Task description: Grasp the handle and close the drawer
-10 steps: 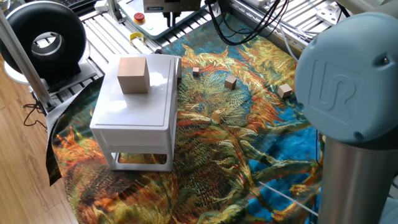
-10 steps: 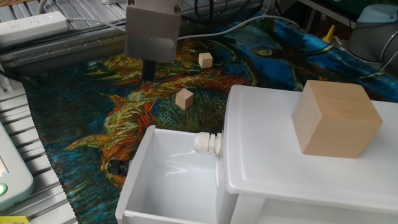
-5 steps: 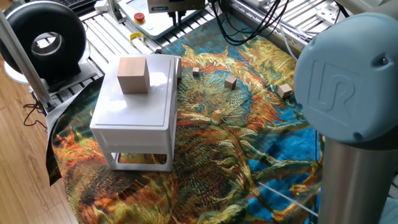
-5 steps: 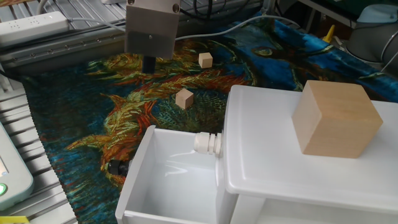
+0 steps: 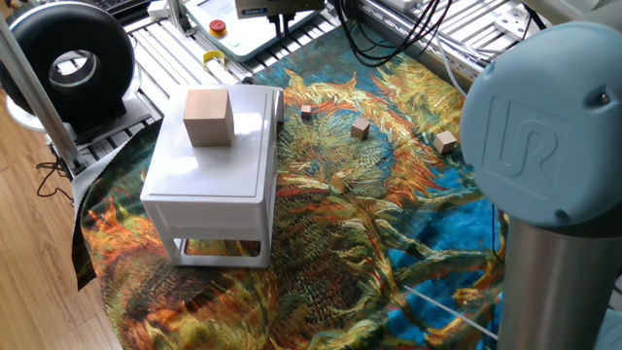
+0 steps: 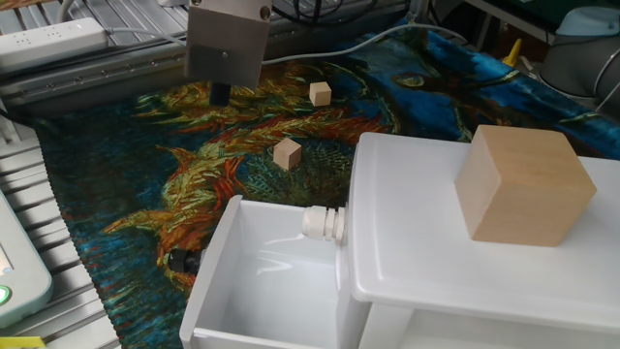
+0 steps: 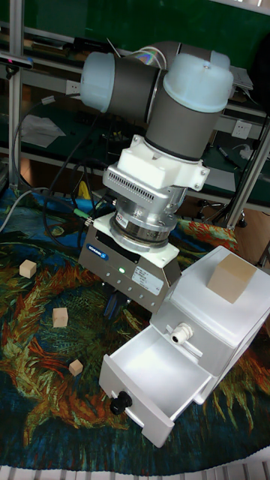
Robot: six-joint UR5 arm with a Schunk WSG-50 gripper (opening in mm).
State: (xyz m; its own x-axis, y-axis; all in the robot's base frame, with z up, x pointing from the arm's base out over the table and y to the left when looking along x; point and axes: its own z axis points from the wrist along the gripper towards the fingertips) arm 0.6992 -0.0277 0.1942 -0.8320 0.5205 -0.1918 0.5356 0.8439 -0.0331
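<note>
The big UR5 arm (image 7: 180, 90) fills the tall fixed view, leaning down over the table, and its pale blue joint blocks the right of one fixed view. Under everything lies a painted cloth (image 5: 389, 214), all blue, orange and gold swirls, draped over a slotted aluminium table (image 5: 165, 53). There's wood flooring (image 5: 39, 292) off the near-left edge.

The white cabinet (image 5: 219, 165) is at the cloth's left side, with a tan wooden cube (image 5: 208, 116) sitting on its top. The drawer (image 7: 154, 360) is pulled well out of the cabinet, glossy and bare inside. A white knob-like fitting (image 6: 325, 225) juts out just above it.

At the table's back corner is a black ring-shaped unit (image 5: 68, 63), with a white power strip (image 6: 48, 39) along the far rail.

The gripper (image 7: 114, 307) hangs above the cloth beyond the drawer's open end, apart from it, with nothing in its grasp. The fingers show below its boxy grey body, and the jaws are almost closed.

Three small wooden blocks are scattered on the cloth: one (image 7: 28, 268), another (image 7: 60, 316), and a third (image 7: 76, 367), the nearest to the drawer.

The handle (image 7: 121, 402), a small dark knob, is on the drawer's front panel with nothing touching it.
</note>
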